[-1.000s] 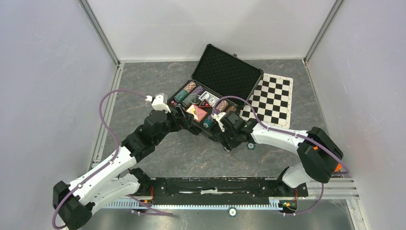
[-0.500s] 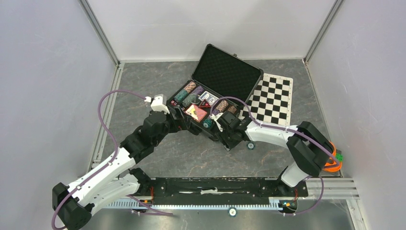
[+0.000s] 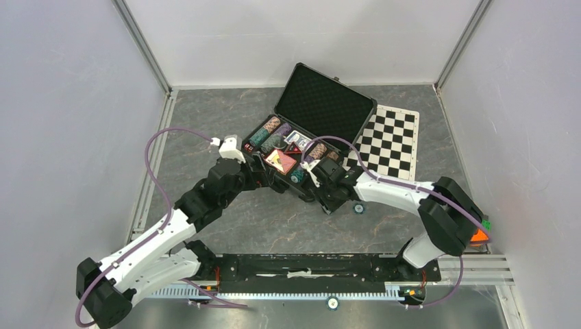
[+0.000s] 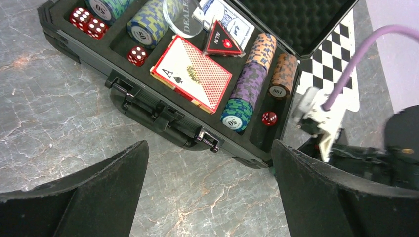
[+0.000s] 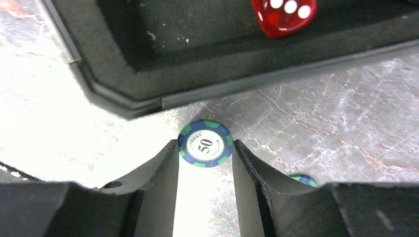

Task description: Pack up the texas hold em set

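Just off the near right corner of the open case [image 5: 148,94], a blue-green chip [image 5: 205,143] marked 50 is held just above the tabletop [image 5: 321,128]. The right pincer [image 5: 205,150] has a fingertip against the chip's rim on either side, so it reads as grasping the chip, which is already lifted a little. The step in hand, as I judge it, is gathering the loose chips into the case.

The next move calls for a firm hold on that thin rim and a lift clear of the case wall. A short carry far and left would then bring it to the teal-ended chip row [image 4: 237,114]. There it should go in without knocking the red die [image 5: 284,14] in the corner compartment alongside.

The left pincer [image 4: 208,163] is spread wide and holds nothing. It hovers over the tabletop just near the case's latched front.

Counted:
- **Loose chips:** three, the grasped one, a second chip [image 5: 302,179] peeking out to the right of the right finger and a third at the near edge by the robot's base.
- **Dice:** four red ones in the case, two together at the far left [image 4: 88,22], one beside the red deck [image 4: 137,55] and the corner one.
- **Decks:** two, the red deck [image 4: 192,74] and the blue deck [image 4: 225,19].
- **Other pieces:** one clear dealer button [image 4: 182,19] and one triangular marker [image 4: 223,42].
- **Chip rows:** about six colour blocks lying on their sides, though the far ones are cut off.
- **Outside the case:** one chequered mat [image 3: 390,140], lying to the right of the case and touching it or nearly so.
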Robot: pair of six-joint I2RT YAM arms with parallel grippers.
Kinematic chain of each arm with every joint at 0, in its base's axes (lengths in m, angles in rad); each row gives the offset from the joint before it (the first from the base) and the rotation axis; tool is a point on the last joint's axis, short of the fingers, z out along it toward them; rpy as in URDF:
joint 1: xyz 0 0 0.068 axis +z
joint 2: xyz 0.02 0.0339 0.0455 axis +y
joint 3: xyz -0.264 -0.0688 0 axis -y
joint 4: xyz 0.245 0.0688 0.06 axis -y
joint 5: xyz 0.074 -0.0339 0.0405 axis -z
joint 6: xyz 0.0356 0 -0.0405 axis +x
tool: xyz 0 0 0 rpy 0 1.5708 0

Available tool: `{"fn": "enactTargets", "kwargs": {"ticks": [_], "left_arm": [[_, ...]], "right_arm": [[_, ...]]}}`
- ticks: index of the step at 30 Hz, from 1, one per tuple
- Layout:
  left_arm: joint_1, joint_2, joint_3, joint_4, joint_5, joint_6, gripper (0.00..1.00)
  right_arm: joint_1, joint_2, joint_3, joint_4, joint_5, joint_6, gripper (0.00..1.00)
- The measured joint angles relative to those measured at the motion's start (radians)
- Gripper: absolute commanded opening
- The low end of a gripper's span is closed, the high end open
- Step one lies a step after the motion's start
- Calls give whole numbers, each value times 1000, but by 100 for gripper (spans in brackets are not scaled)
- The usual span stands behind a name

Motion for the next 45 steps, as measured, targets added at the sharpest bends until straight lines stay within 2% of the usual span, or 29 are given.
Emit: {"fn": "enactTargets", "kwargs": {"ticks": [11,14,17,20,23,28,34,36,45], "left_arm": [[0,108,27,10,132,-4,100],[10,189,92,1,177,-5,100],[23,239,140,-2,198,-5,100],[29,235,141,-8,204,-5,100],[31,219,139,-29,219,-5,99],[23,202,139,-117,267,18,100],[-151,200,140,-246,158,18,100],[-190,211,142,-264,139,18,100],[-203,222,143,-277,112,19,100]], "right_arm": [[0,-128,72,-70,16,-12,40],[0,-138,96,-71,15,-17,50],[0,-140,93,-68,7,-19,66],[3,-163,48,-52,-4,-17,81],[17,-190,13,-64,12,-13,90],[18,-220,-26,-85,107,-2,86],[-203,-265,-154,-81,103,-6,82],[-240,-264,-173,-83,102,-7,80],[-306,-229,-204,-60,35,-15,72]]}}
